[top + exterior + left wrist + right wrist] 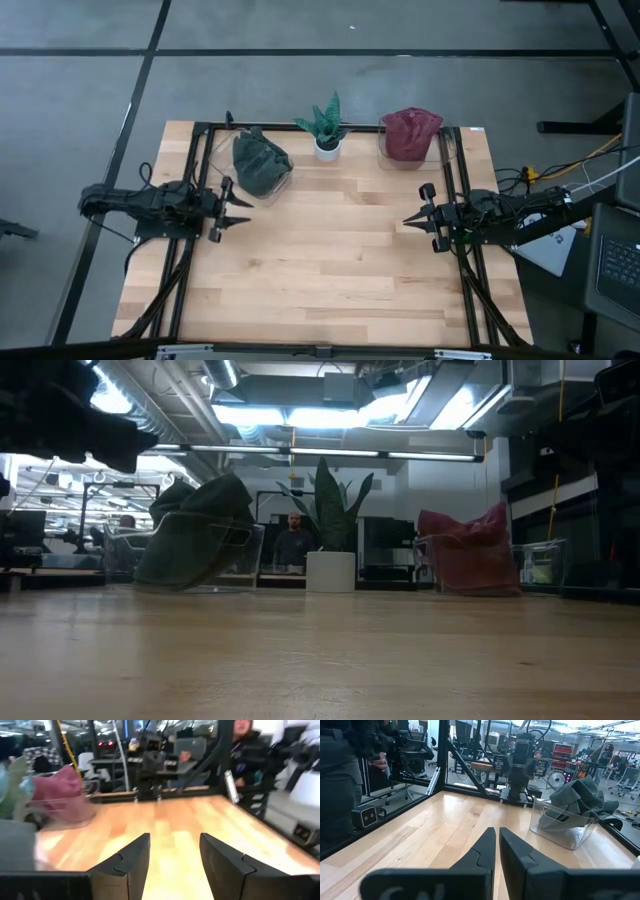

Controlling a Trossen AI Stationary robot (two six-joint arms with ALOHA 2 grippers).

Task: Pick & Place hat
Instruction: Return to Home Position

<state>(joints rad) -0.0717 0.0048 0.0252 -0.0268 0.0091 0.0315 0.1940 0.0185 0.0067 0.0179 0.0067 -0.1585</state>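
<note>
Desk (320,270): light wood top in a black frame; the near half carries only bare boards.
Right gripper (407,221): at the right edge, about halfway back, pointing in toward the middle. Fingers drawn together with only a thin slit between them; nothing held. Not touching any object.
Left gripper (243,210): at the left edge, about halfway back, facing the right one across the wood. Fingers partly open, empty. Just in front of the left bin, apart from it.
Left bin (562,834): clear plastic, near the far left corner, sitting askew to the desk edge.
Dark cap (262,165): inside the left bin, crumpled grey-black fabric heaped above the rim. How many caps make up the heap, I cannot tell.
Plant (327,128): spiky green leaves in a white pot, at the middle of the far edge, between the two bins.
Right bin (535,570): clear, near the far right corner.
Red cap (410,132): dark red fabric bunched inside the right bin, rising past its rim.
Person (293,545): beyond the far edge, in dark clothing, in the room behind the plant.
</note>
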